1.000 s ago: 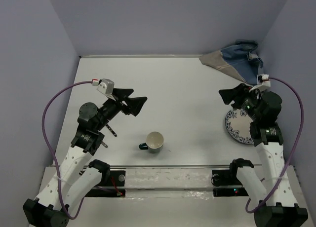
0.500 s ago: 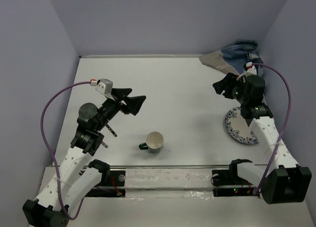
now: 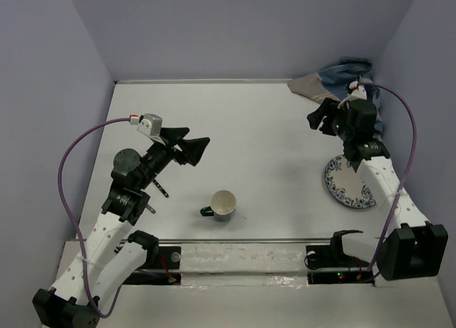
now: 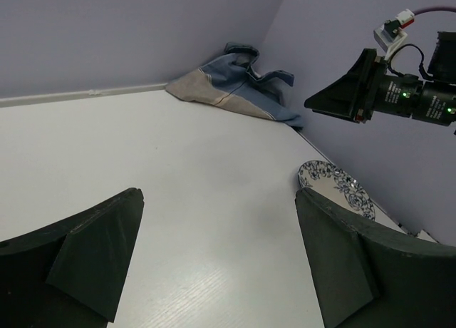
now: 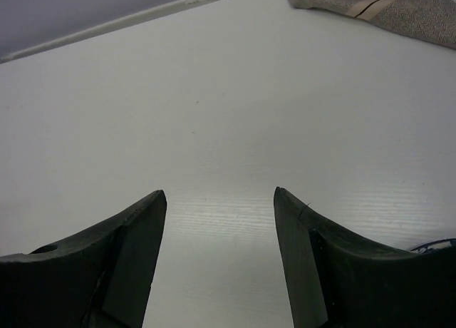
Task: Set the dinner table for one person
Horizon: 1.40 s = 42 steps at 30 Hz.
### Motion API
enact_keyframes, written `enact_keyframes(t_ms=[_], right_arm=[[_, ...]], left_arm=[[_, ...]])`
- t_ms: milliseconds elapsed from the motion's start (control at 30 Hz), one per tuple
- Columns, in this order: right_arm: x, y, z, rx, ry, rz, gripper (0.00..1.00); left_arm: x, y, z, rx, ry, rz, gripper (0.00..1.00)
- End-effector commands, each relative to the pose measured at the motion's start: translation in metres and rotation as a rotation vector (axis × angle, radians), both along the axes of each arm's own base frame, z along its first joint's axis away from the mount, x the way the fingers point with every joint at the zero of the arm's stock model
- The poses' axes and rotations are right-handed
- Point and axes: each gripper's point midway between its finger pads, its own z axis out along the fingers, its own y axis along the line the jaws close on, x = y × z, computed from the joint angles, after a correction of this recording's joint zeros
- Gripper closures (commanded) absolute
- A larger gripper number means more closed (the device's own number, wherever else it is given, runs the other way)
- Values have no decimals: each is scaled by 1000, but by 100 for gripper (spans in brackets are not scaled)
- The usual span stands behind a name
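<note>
Blue-floral white plate (image 3: 342, 182), blue-and-tan cloth (image 3: 335, 85)

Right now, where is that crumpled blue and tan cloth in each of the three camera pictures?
Top external: the cloth lies in the far right corner of the table.
Left wrist: cloth at upper middle, against the back wall.
Right wrist: only its tan edge, top right corner.
Shared landmark: the table's back edge, where it meets the wall, shows in all three.

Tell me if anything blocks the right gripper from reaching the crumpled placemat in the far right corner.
Nothing visible does. The right gripper hangs open and empty beside the placemat, with only bare dinner table between them. The plate lies nearer the arm's base, off that path.
</note>
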Motion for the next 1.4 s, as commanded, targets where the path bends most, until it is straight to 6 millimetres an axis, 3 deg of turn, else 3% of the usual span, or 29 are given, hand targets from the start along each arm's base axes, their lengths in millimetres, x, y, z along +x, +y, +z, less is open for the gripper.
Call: enact_keyframes(t_ms=[0,33,100,167,267,300,367,400,433,467,500,533,567,600,667,700,733,767,867,900,933,1000,1033,1100,1133,1200,1267,1300,1367], right_arm=[[27,-13,2,-105,5,-64,31],[33,-11,6,-122,1,-60,30],[48,-10,-11,-156,50,-64,28],[63,-20,-8,-209,50,-100,18],[92,-29,-38,-292,122,-126,12],[95,-32,-28,-306,102,-137,11],[112,-37,-54,-368,156,-133,11],[123,-40,-48,-390,144,-151,11],[133,-41,-72,-430,192,-131,11],[140,-43,-78,-450,201,-133,11],[153,-49,-70,-474,186,-166,12],[161,-50,-90,-496,223,-160,13],[174,-52,-79,-523,194,-163,13],[175,-54,-95,-542,223,-157,13],[197,-62,-106,-591,230,-161,14],[211,-62,-94,-609,199,-166,14],[217,-67,-101,-666,213,-156,14],[224,-75,-123,-713,255,-176,14],[252,-86,-117,-745,225,-166,15],[259,-87,-138,-779,253,-141,15],[270,-87,-128,-791,227,-141,15],[280,-96,-137,-831,236,-149,15],[282,-96,-162,-859,279,-111,16],[295,-97,-159,-878,253,-117,18],[297,-107,-178,-904,283,-121,21],[304,-115,-184,-918,282,-136,24],[312,-113,-187,-921,264,-127,36],[316,-117,-184,-907,250,-131,58],[320,-114,-177,-879,227,-146,90]], left_arm=[[-5,2,24,-28,-67,0,1],[-5,2,24,-28,-65,1,1],[-5,2,24,-26,-66,0,1],[-5,3,24,-27,-66,4,1],[-4,3,23,-26,-61,7,1],[-4,3,23,-26,-61,7,1],[-4,2,23,-26,-58,7,1],[-4,2,23,-26,-58,10,1],[-3,3,23,-26,-58,15,1],[-3,3,21,-24,-52,15,1],[-3,3,22,-24,-52,15,1],[-3,3,21,-23,-52,17,1],[-2,3,21,-22,-51,20,1],[-2,3,22,-23,-54,20,1],[-2,3,24,-31,-55,20,1],[-3,2,24,-34,-54,17,1],[-3,2,24,-33,-54,14,1],[-2,2,24,-34,-54,15,1],[1,1,20,-26,-44,17,1],[2,1,19,-23,-39,19,1],[3,0,18,-19,-38,18,1],[3,0,18,-16,-40,19,1],[4,1,17,-14,-38,22,1],[6,1,16,-10,-34,25,1],[7,0,15,-8,-30,27,1],[9,2,13,-6,-26,34,1],[12,2,10,-6,-14,40,1],[15,5,9,-9,-10,51,1],[15,8,11,-14,-15,55,1]])
